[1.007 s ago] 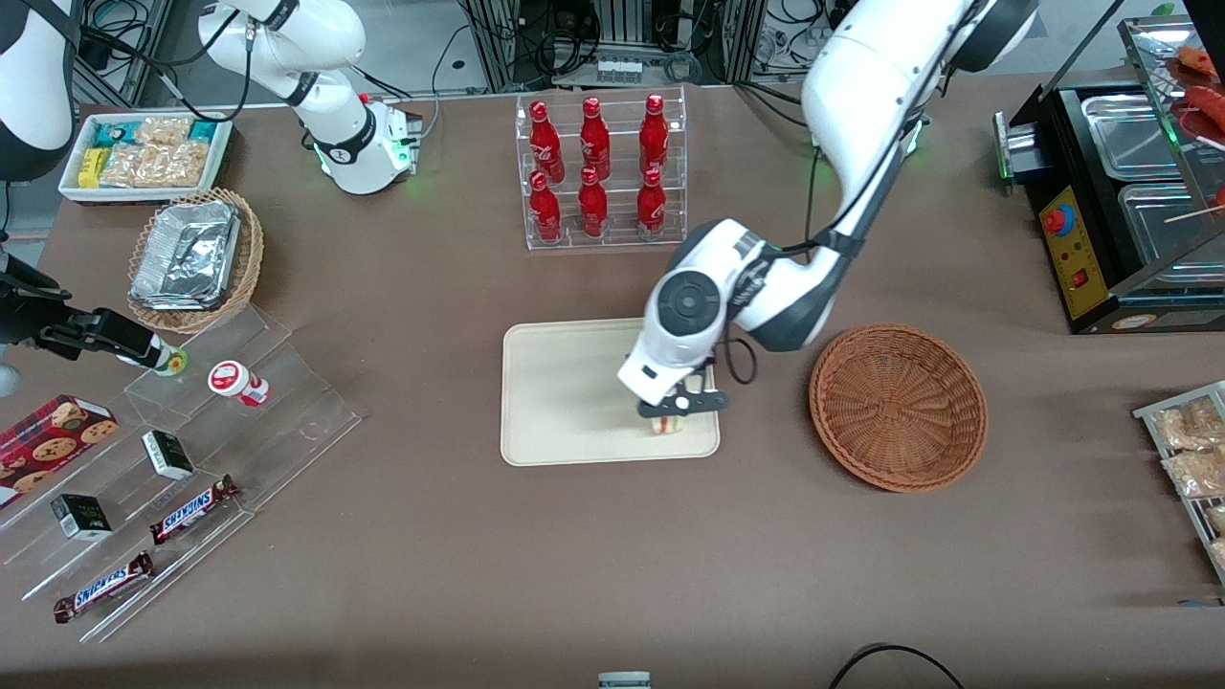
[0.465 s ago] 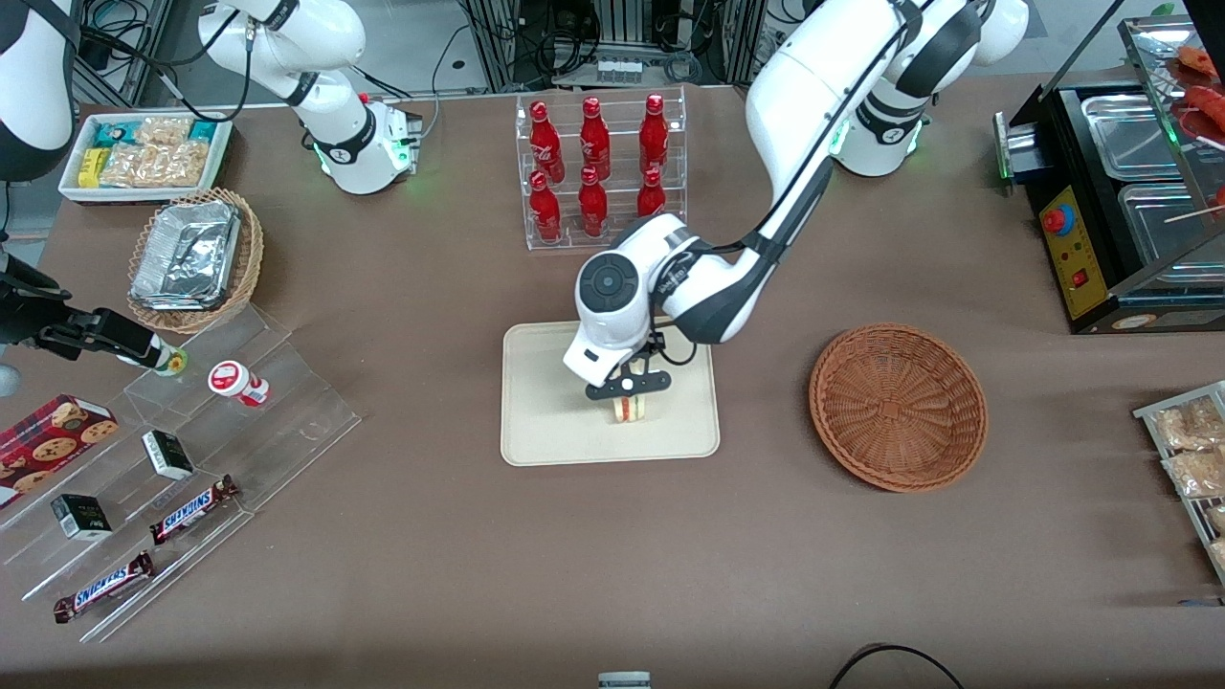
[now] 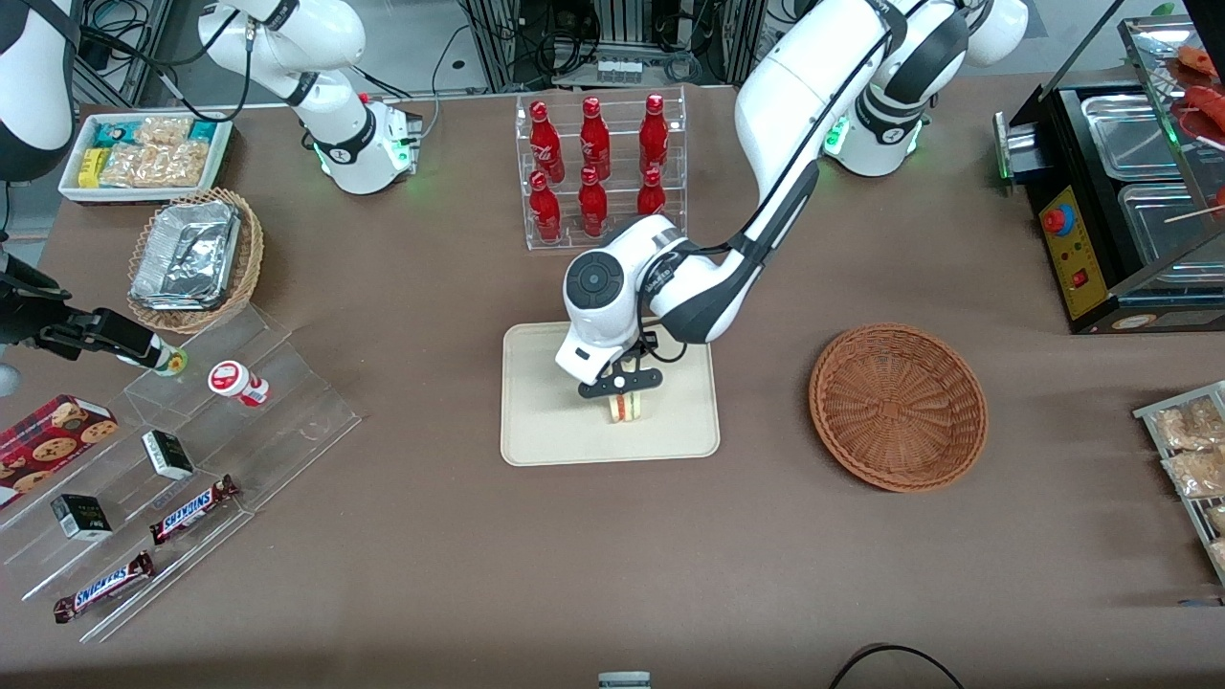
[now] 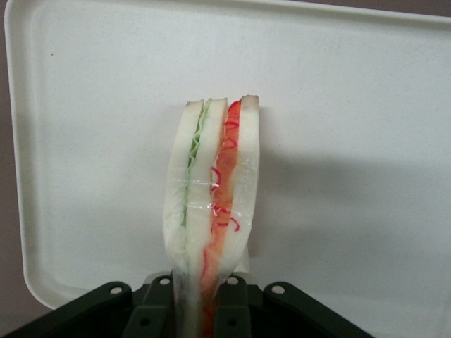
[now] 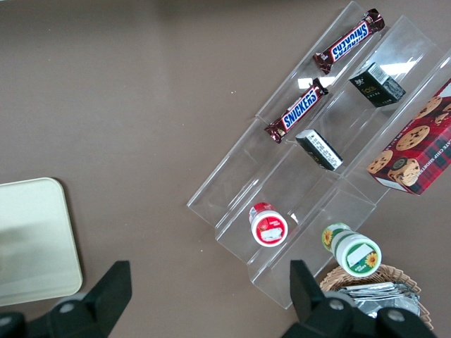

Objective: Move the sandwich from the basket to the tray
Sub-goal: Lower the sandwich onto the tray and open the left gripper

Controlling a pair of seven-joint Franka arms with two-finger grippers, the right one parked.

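Tray (image 3: 545, 421) sits mid-bench, bare brown bench (image 3: 612, 555) all along its near edge. Sandwich (image 3: 627, 409) stands over the tray's middle, roughly midway between near and far rims, tray bare around it. Basket (image 3: 898, 407) lies apart from the tray toward the working arm's end, nothing inside. Wrist view shows the layers: green filling, red-orange filling, clear wrap, bread edge pointing at the tray (image 4: 352, 105). Pincer (image 3: 620, 384) above the tray, pinching the sandwich (image 4: 211, 211) by its end. Bottle rack (image 3: 601, 172) farther off.
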